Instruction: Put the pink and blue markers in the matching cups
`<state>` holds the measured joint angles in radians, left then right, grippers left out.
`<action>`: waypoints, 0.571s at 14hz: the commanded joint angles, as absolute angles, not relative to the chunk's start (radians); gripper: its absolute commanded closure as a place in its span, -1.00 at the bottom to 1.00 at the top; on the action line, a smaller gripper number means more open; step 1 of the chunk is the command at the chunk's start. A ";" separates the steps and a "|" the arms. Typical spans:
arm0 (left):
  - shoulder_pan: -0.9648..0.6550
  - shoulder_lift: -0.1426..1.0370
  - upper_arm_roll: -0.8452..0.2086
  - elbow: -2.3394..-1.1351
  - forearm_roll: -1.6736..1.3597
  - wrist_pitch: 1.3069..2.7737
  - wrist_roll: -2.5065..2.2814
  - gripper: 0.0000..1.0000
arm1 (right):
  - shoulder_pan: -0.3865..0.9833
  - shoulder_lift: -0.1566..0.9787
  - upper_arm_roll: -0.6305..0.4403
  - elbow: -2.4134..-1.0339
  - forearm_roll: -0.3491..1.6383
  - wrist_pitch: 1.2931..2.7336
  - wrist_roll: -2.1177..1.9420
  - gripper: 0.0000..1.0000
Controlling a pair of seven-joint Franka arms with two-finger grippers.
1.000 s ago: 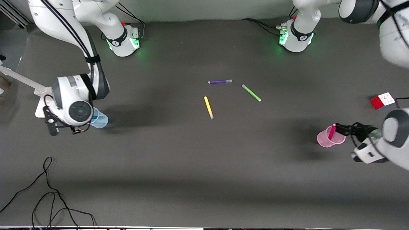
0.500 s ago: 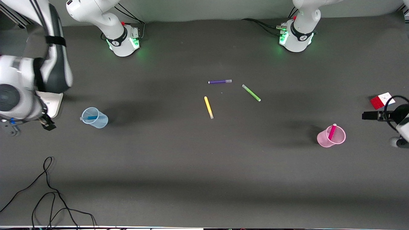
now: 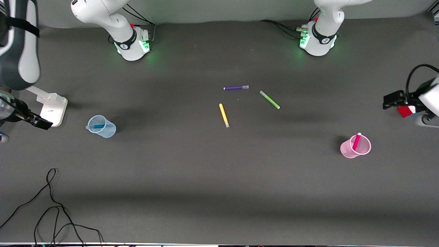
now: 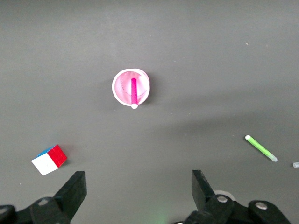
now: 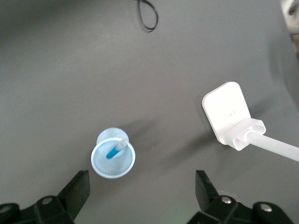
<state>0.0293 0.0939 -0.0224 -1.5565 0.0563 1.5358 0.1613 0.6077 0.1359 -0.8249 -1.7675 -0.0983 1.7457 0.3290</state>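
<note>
Both arms have pulled up and away within the last second: the left gripper [image 4: 135, 196] over the colour cube [image 3: 408, 110], the right gripper [image 5: 140, 193] above the counter near the white stand, jaws spread wide and empty. The pink marker [image 3: 356, 141] leans in the pink cup [image 3: 347, 151] and the blue marker [image 3: 96, 126] in the blue cup [image 3: 109, 131], so the job looks finished.

Right gripper [image 3: 32, 120] cut by front view's edge; dark jaws and part of its body show. Left gripper [image 3: 391, 101] partly out of frame, covering part of cube [image 3: 406, 110]. Blue marker's [image 3: 97, 126] lower end blurred through blue cup [image 3: 107, 130] wall. Purple pen [image 4: 295, 164] clipped at left wrist view's edge. Cable [image 5: 148, 14] cut at right wrist view's edge.
</note>
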 commanded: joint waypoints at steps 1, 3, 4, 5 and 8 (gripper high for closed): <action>-0.029 0.048 0.025 -1.612 0.046 1.559 0.160 -0.99 | 0.603 0.101 -0.822 -1.778 -0.068 1.724 0.285 -1.00; -0.031 0.045 0.012 -1.612 0.045 1.552 0.160 -0.99 | 0.498 0.101 -0.732 -1.778 -0.060 1.721 0.295 -1.00; -0.025 0.038 -0.001 -1.612 0.043 1.554 0.160 -0.99 | 0.410 0.100 -0.636 -1.776 -0.060 1.707 0.291 -1.00; -0.012 0.031 -0.018 -1.615 0.032 1.554 0.158 -0.99 | 0.358 0.100 -0.579 -1.776 -0.060 1.706 0.291 -1.00; 0.015 0.020 -0.041 -1.615 0.018 1.551 0.158 -0.99 | 0.281 0.094 -0.459 -1.776 0.026 1.704 0.296 -1.00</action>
